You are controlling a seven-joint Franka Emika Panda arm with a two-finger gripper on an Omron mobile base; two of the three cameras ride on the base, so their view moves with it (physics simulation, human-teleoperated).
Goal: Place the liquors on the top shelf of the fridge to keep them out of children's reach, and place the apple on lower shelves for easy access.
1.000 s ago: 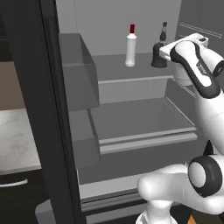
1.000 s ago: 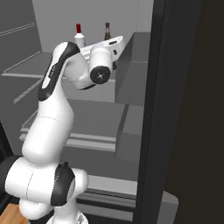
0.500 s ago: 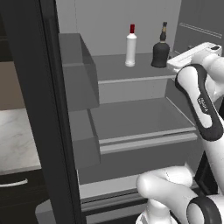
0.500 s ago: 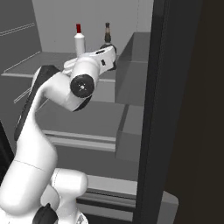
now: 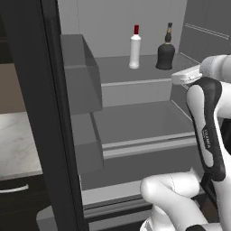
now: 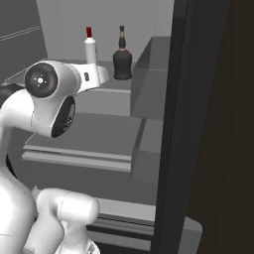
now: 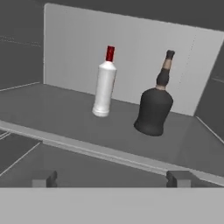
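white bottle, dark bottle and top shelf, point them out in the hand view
white bottle (image 7: pixel 105 89), hand view, middle of its body
dark bottle (image 7: pixel 154 111), hand view, its round body
top shelf (image 7: pixel 57 109), hand view, bare left part

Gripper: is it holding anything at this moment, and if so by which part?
Nothing is held. The gripper is open with empty space between its tips, and both the white bottle and the dark bottle stand free on the top shelf.

Body: we see glossy white rounded arm (image 5: pixel 207 131) shells | Joints: dark round caps and black seams between links (image 6: pixel 42 79) | Markings: small dark lettering along one white link | Gripper (image 7: pixel 111 178): two small dark grey blocky fingertips (image 7: pixel 45 179) | Cables, screws: none we can make out
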